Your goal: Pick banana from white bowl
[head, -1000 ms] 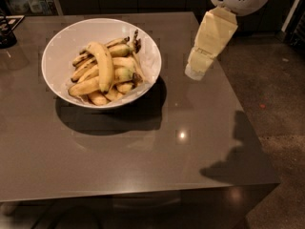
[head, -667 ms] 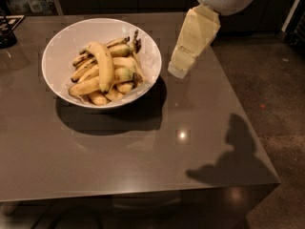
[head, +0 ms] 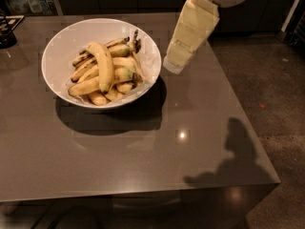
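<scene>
Hovering just right of the white bowl (head: 62,46) on the bench (head: 143,166), the gripper (head: 174,65) points down-left; its jaws' state cannot be told. The banana (head: 104,63) tops the pile (head: 116,86) inside.

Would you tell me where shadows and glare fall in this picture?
Camera view: the white bowl throws a dark shadow on the table; a small glare spot shines mid-table; the gripper hangs right of the bowl, its shadow at the front right corner.

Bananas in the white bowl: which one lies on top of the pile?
The long, strongly curved banana, draped over the shorter, browner ones in the white bowl. The gripper hangs beside the bowl's rim, picture right.
</scene>
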Available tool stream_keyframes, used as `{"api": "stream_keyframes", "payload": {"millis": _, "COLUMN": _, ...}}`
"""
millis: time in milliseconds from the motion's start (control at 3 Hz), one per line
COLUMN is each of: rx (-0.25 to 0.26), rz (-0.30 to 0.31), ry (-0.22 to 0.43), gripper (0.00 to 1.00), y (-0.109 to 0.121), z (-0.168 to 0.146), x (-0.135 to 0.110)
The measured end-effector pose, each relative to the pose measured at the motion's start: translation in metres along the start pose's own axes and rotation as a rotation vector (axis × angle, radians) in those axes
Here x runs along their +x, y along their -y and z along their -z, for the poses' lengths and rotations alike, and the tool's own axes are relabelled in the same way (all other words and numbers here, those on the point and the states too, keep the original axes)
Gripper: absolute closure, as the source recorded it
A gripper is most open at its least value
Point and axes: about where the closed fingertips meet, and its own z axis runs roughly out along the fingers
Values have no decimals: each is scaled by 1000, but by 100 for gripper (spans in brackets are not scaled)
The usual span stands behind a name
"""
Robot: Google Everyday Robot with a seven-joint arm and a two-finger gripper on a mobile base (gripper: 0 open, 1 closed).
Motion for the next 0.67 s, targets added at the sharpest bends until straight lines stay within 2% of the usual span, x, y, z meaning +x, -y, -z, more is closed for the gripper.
{"api": "stream_keyframes", "payload": {"millis": 333, "rx": -57, "rz": 71, "ry": 29, "gripper": 0, "y": -16, "z": -12, "x": -32}}
{"api": "stream_keyframes", "payload": {"millis": 667, "rx": -148, "rz": 131, "ry": 7, "gripper": 0, "y": -32, "z": -42, "x": -60}}
